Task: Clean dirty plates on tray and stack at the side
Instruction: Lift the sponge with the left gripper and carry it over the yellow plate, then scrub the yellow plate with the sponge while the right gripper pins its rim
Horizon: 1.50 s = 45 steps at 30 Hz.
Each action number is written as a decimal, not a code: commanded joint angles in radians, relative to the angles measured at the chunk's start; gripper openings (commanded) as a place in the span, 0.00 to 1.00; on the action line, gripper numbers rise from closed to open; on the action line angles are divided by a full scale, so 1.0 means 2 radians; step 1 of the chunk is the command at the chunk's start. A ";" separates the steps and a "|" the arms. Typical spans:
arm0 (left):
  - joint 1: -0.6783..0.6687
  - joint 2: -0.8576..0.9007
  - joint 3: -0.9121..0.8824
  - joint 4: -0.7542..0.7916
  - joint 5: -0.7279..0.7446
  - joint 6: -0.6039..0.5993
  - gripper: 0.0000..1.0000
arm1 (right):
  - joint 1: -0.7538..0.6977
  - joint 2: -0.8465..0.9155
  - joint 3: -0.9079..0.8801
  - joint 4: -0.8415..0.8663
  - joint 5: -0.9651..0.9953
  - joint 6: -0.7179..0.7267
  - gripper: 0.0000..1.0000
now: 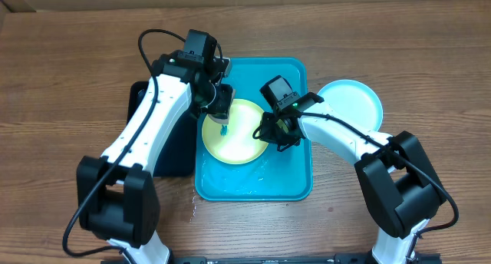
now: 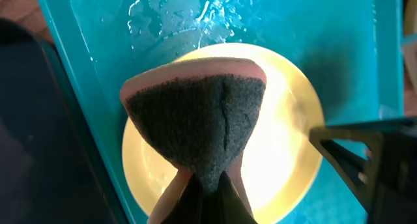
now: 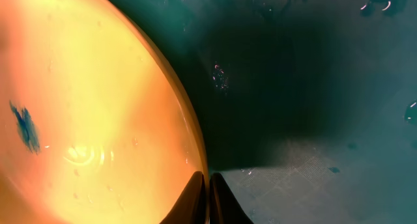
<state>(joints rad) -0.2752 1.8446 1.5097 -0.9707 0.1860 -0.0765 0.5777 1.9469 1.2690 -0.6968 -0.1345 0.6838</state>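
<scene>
A yellow-green plate (image 1: 239, 133) lies in the turquoise tray (image 1: 295, 183), with a small blue smudge (image 1: 223, 130) left of its middle. My left gripper (image 1: 219, 104) is shut on a sponge (image 2: 195, 129), grey scrub side up, held well above the plate (image 2: 287, 152). My right gripper (image 1: 270, 131) is shut on the plate's right rim (image 3: 195, 159); the smudge shows in the right wrist view (image 3: 25, 127). A light blue plate (image 1: 351, 104) lies on the table right of the tray. A third plate is not in view.
A black tray (image 1: 170, 153) lies against the turquoise tray's left side, under my left arm. Water drops wet the turquoise tray's floor (image 2: 176, 15). Wooden table all round.
</scene>
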 commanded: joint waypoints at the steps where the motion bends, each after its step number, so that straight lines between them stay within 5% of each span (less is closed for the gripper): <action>1: -0.003 0.018 -0.002 0.006 -0.005 -0.010 0.04 | 0.004 0.000 -0.002 0.000 -0.003 0.001 0.11; 4: -0.003 0.026 -0.002 0.005 -0.005 -0.019 0.04 | 0.004 0.000 -0.002 0.000 -0.003 0.001 0.21; 8: -0.004 0.030 -0.002 0.000 -0.005 -0.022 0.04 | 0.004 0.000 -0.002 0.000 -0.003 0.001 0.23; 28: -0.004 0.032 -0.009 -0.032 -0.005 -0.022 0.04 | 0.004 0.000 -0.002 0.005 0.001 0.001 0.04; 45: -0.004 0.032 -0.175 0.145 -0.006 -0.068 0.04 | 0.004 0.000 -0.002 0.004 0.001 0.001 0.04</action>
<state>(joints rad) -0.2752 1.9038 1.2247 -0.7280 0.1795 -0.1574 0.5785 1.9469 1.2690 -0.6907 -0.1337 0.6842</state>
